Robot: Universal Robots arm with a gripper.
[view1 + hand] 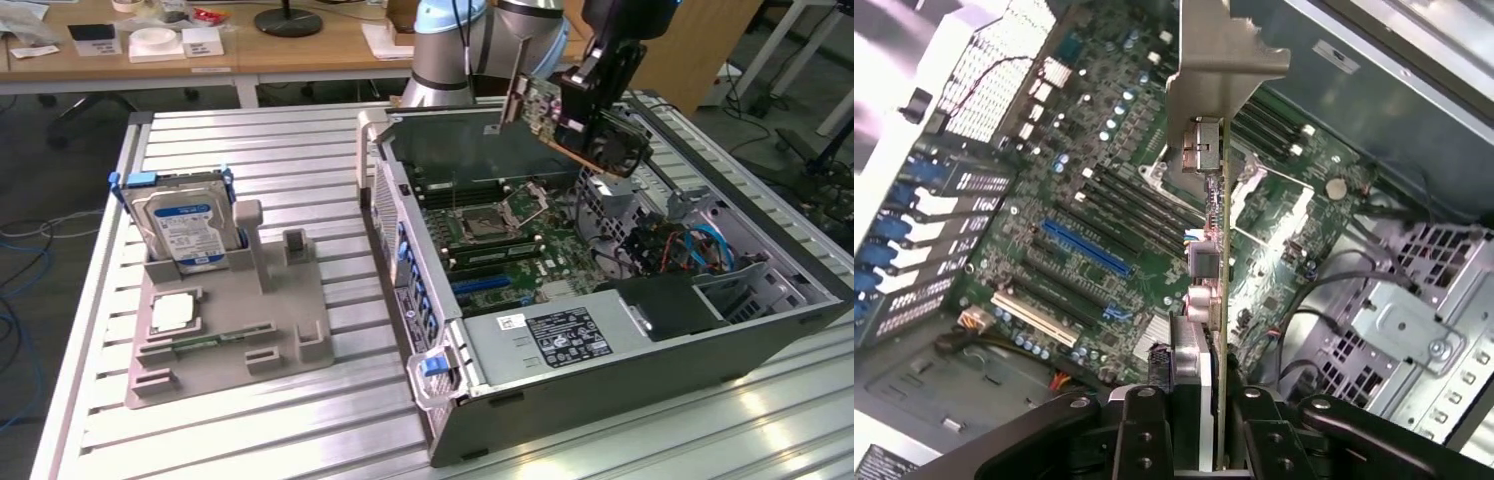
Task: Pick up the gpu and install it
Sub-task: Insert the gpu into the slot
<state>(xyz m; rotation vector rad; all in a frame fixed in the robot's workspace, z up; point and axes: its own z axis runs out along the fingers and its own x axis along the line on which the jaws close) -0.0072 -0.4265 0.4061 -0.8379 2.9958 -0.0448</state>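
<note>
a slatted aluminium work table fills the foreground, and everything else sits around it. beyond the table's far edge runs a light wooden desk carrying small white boxes, loose papers and a round black stand base. under that desk, a dark chair base rests on the floor. off the table's side at the exterior view's left, the grey floor shows, with blue cables trailing across it. past the table's far corner at the exterior view's right stand a brown wooden panel and white furniture legs. bright overhead light glares off the table's near slats.
</note>
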